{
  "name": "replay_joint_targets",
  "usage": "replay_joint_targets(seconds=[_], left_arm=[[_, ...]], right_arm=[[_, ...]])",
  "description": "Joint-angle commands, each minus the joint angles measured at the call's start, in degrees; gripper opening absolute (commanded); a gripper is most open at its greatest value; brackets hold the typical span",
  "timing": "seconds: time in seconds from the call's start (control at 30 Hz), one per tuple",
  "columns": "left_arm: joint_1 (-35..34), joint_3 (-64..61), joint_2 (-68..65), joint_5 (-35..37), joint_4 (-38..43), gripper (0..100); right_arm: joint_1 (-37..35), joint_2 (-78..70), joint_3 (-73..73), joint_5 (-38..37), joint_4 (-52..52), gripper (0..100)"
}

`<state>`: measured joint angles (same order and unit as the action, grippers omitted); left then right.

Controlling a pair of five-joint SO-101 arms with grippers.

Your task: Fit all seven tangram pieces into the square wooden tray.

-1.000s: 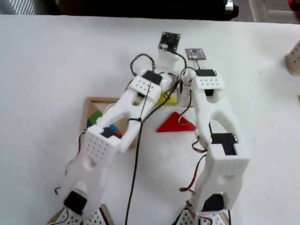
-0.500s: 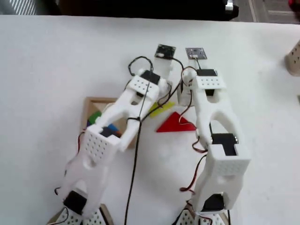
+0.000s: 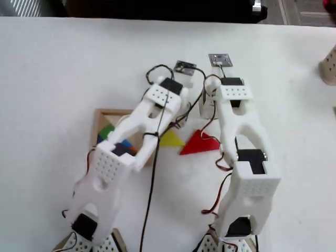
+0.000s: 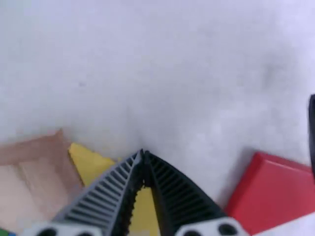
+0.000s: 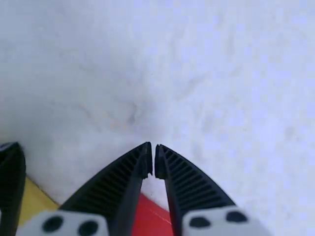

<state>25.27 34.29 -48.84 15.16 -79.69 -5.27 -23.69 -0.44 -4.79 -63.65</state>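
The square wooden tray (image 3: 107, 112) lies under my left arm and holds green, blue and orange pieces (image 3: 107, 131). A yellow triangle (image 3: 170, 138) lies on the table just off the tray's right side. A red triangle (image 3: 199, 143) sits beside it, between the two arms. My left gripper (image 4: 143, 156) is shut, its tips right over the yellow triangle (image 4: 88, 164) next to the tray's corner (image 4: 29, 150), with the red triangle (image 4: 270, 191) to one side. My right gripper (image 5: 151, 150) is shut over bare table, the red triangle (image 5: 147, 221) beneath its fingers.
Black cables (image 3: 152, 173) trail along the left arm and across the table between the arms. A tan object (image 3: 329, 65) stands at the right edge. The white table is bare beyond the arms. A dark gripper part (image 5: 10, 169) shows at the right wrist view's edge.
The yellow piece has slid from beneath the left wrist toward the front, ending beside the tray. The red triangle has turned and shifted slightly right. The left wrist has swung a little.
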Motion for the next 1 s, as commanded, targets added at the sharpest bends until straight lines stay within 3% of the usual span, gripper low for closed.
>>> replay_joint_targets(seconds=[0.0, 0.13, 0.4, 0.57, 0.97], left_arm=[[1.5, -1.3, 9.9, 2.6, -5.5, 2], [1.1, -10.9, 17.8, 2.5, -2.1, 2], [1.9, -35.2, 35.6, 3.1, 16.7, 2], [2.8, -49.5, 39.6, 3.1, 26.2, 2], [0.1, -57.7, 39.4, 3.1, 32.6, 2]], right_arm=[[-0.1, 2.9, -2.4, -0.5, 0.5, 1.8], [-0.1, 2.7, -2.4, -0.5, 0.7, 1.8], [-0.1, 2.7, -2.4, -0.5, 0.7, 1.8], [-0.1, 2.6, -2.2, -0.5, 0.7, 1.8], [-0.2, 2.6, -2.1, -0.6, 0.7, 1.8]])
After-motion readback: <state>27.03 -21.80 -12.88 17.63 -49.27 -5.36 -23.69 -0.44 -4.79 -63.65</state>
